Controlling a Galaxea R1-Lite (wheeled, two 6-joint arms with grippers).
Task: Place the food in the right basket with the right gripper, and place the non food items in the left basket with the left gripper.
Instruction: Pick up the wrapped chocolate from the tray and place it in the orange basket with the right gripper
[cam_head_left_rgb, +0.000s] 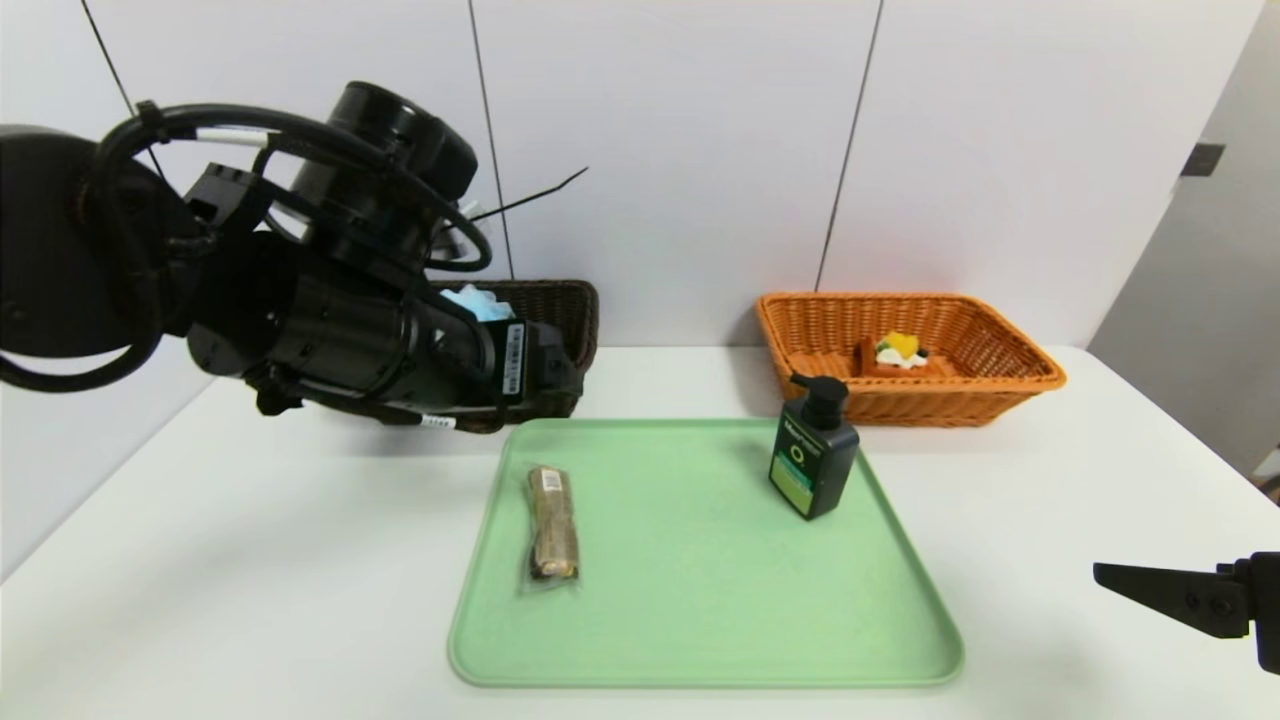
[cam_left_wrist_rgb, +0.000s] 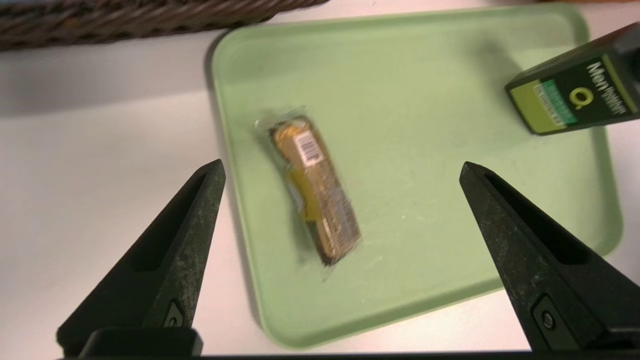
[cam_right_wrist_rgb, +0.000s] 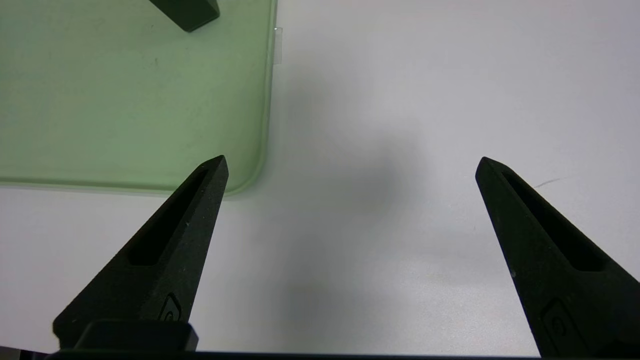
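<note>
Pump bottle (cam_head_left_rgb: 813, 460) upright on green tray (cam_head_left_rgb: 700, 620), apart from both wide-open, empty jaws.

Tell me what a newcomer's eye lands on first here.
The bulky black left arm, looming high before the brown basket, its left gripper open above the wrapped bar on the green tray. Next, the dark green pump bottle upright near the orange basket holding the waffle.

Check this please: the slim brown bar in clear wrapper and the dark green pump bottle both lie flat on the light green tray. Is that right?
Not quite. The slim brown bar in clear wrapper does lie flat on the light green tray, but the dark green pump bottle stands upright on it, pump on top. The head view shows this.
</note>
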